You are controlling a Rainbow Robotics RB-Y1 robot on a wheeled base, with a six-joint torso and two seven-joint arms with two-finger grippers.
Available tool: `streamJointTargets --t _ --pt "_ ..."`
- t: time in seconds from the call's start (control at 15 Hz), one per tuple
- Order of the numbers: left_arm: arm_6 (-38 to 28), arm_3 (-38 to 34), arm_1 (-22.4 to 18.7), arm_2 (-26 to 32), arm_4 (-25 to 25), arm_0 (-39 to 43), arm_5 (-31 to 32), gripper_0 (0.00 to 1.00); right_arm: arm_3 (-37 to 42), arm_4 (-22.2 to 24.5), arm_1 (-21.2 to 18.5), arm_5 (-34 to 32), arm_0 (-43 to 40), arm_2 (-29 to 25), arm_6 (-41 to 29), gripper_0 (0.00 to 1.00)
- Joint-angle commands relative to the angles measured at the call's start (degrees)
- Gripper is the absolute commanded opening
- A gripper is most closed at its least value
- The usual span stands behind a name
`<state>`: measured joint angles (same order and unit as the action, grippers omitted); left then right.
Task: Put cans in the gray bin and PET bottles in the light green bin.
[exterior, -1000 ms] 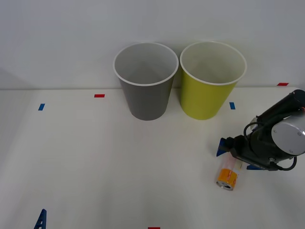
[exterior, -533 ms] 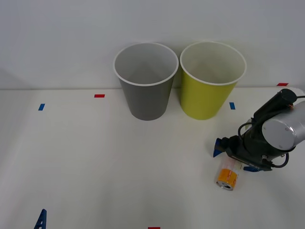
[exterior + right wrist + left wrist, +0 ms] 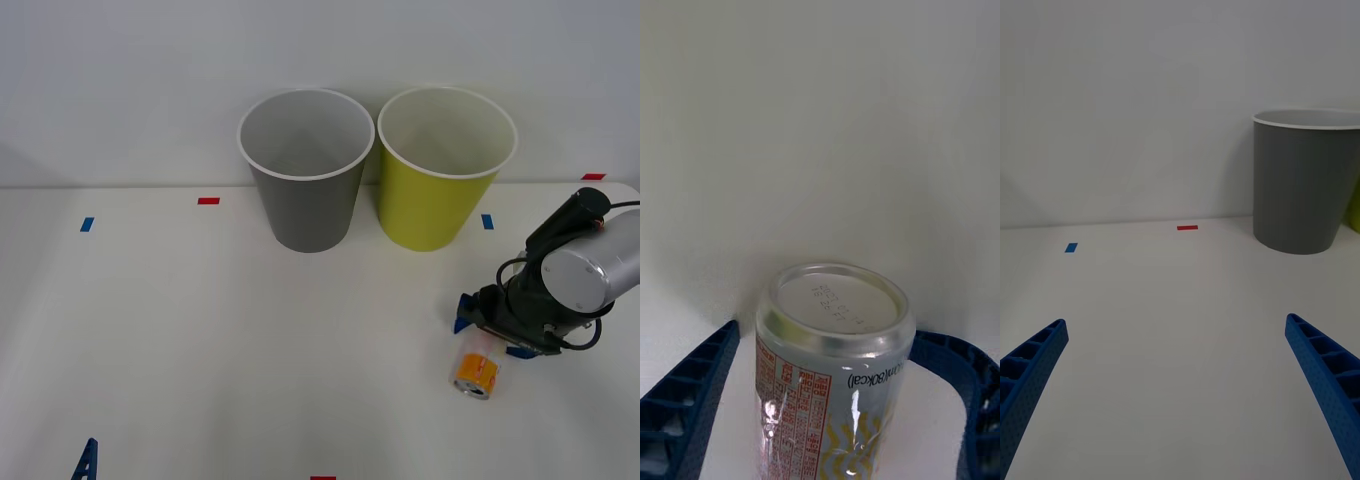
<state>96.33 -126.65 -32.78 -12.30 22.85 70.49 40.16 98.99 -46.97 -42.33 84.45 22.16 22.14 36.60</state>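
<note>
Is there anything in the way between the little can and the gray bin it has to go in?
Nothing visible blocks it. The can lies on the table, with the right hand around it. Only bare white table lies between it and the gray bin. The light green bin stands beside the gray one, off that line.

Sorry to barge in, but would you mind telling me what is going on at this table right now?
The robot is sorting recycling. Its right end effector is low over the table with its open blue fingers on either side of a small can lying on its side, not yet gripped. The gray bin and the light green bin stand side by side at the back. The left end effector waits open, well above the table on the left.
</note>
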Motion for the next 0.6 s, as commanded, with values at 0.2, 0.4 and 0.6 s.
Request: streamJointTargets --t 0.2,0.4,0.6 --pt "0.0 0.0 0.0 0.0 0.0 0.0 0.0 1.00 0.2 1.2 0.4 0.0 -0.1 0.1 -0.1 0.00" --pt "0.0 0.0 0.0 0.0 0.0 0.0 0.0 1.00 0.5 1.1 0.6 0.0 -0.2 0.0 0.3 0.00" --pt "0.0 0.0 0.0 0.0 0.0 0.0 0.0 1.00 3.2 2.1 0.4 0.0 -1.5 -0.3 1.5 0.00"
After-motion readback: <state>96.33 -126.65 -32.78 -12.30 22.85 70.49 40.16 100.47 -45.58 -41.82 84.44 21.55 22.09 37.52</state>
